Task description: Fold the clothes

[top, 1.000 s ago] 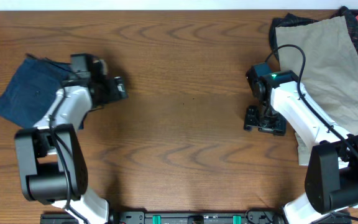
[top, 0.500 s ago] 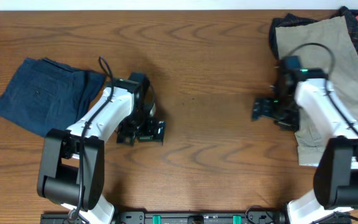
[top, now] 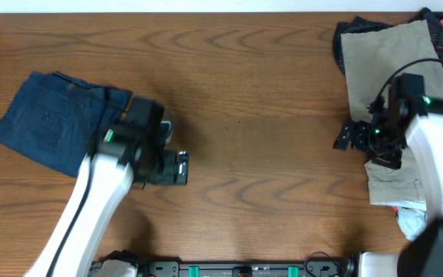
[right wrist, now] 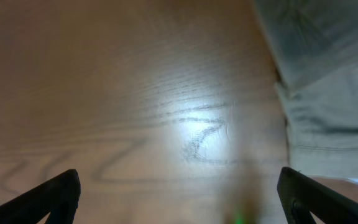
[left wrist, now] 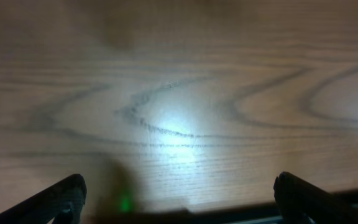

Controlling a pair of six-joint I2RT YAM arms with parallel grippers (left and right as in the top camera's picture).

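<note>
Your right gripper point(top: 345, 138) has slid to your right over the last half second and now sits at the left edge of the khaki shorts point(top: 383, 65), with its wrist above that cloth. Your left arm has swung too and shows blurred, though the left gripper point(top: 177, 168) is still over bare wood at much the same spot.

The navy shorts point(top: 52, 123) lie folded flat on the left part of the table point(top: 252, 85), just beside the left arm and touched by neither gripper.

Seen from its wrist camera, the left gripper point(left wrist: 182, 190) is spread wide and holds nothing, with only lit wood grain in the gap. The right gripper point(right wrist: 179, 190) is just as wide apart and also empty. Wood lies under it, and the khaki shorts point(right wrist: 328, 93) fill the right side of that view.

A pale cloth point(top: 411, 224) shows at the near right corner of the table, partly under the right arm.
</note>
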